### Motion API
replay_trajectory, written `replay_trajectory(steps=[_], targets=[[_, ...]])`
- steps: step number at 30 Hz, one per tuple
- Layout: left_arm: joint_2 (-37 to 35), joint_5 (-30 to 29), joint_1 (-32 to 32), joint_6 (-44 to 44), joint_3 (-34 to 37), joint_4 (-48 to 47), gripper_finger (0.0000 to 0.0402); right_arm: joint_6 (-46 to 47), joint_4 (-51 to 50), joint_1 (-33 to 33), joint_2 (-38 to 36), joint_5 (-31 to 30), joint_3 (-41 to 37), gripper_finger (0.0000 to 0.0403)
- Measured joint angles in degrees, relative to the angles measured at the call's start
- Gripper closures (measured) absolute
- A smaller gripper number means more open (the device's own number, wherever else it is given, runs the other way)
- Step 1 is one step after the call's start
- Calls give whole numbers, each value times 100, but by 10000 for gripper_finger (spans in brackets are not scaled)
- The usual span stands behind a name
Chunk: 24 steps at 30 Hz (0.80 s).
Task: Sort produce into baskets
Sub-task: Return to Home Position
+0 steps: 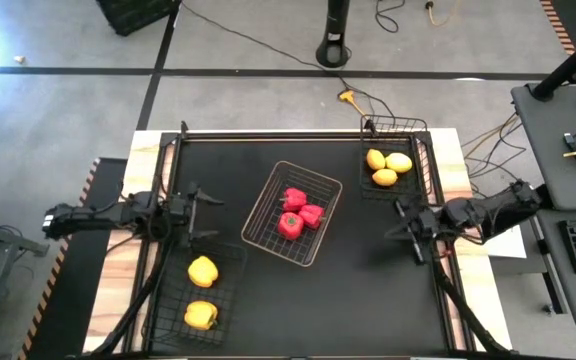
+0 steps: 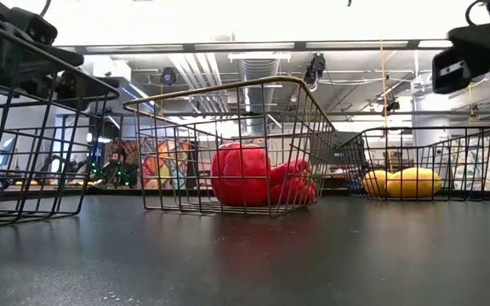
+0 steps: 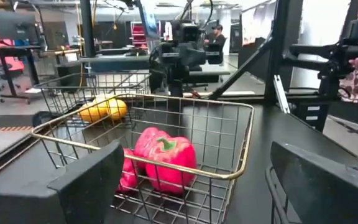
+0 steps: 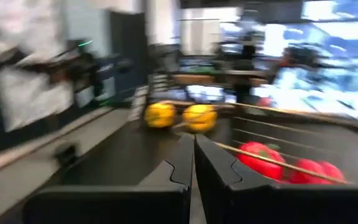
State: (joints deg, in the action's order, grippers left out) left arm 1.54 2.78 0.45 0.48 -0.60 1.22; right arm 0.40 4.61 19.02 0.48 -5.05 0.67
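Flat black bench [image 1: 368, 290] with lots of open room at the near middle, three shiny red peppers [image 1: 298, 212] in the pale wire basket [image 1: 264, 201] in the middle, two yellow peppers [image 1: 202, 271] in the left black wire basket [image 1: 224, 302] by the near left edge, three oval lemons [image 1: 388, 168] in the right black wire basket [image 1: 398, 125] by the far right edge, left gripper [image 1: 200, 215] fingers wide apart, right gripper [image 1: 401, 224] fingers together.

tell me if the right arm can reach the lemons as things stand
Probably yes: the right gripper hovers just beside their black basket, which is open on top, and nothing covers the lemons.
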Motion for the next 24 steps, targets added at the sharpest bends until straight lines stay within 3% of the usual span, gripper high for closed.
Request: replay_trajectory(steps=[2,4,10,24], targets=[[70,-18,-2,-5,0,-2,16,-431,-73,-290,27,787,0,393],[140,-41,0,-8,0,-14,16,-881,-205,-622,35,1125,0,393],[278,-41,0,-10,0,-10,16,-1025,-332,-1352,73,673,0,393],[457,-41,1,-12,0,-3,16,1037,-358,-1747,306,649,0,393]])
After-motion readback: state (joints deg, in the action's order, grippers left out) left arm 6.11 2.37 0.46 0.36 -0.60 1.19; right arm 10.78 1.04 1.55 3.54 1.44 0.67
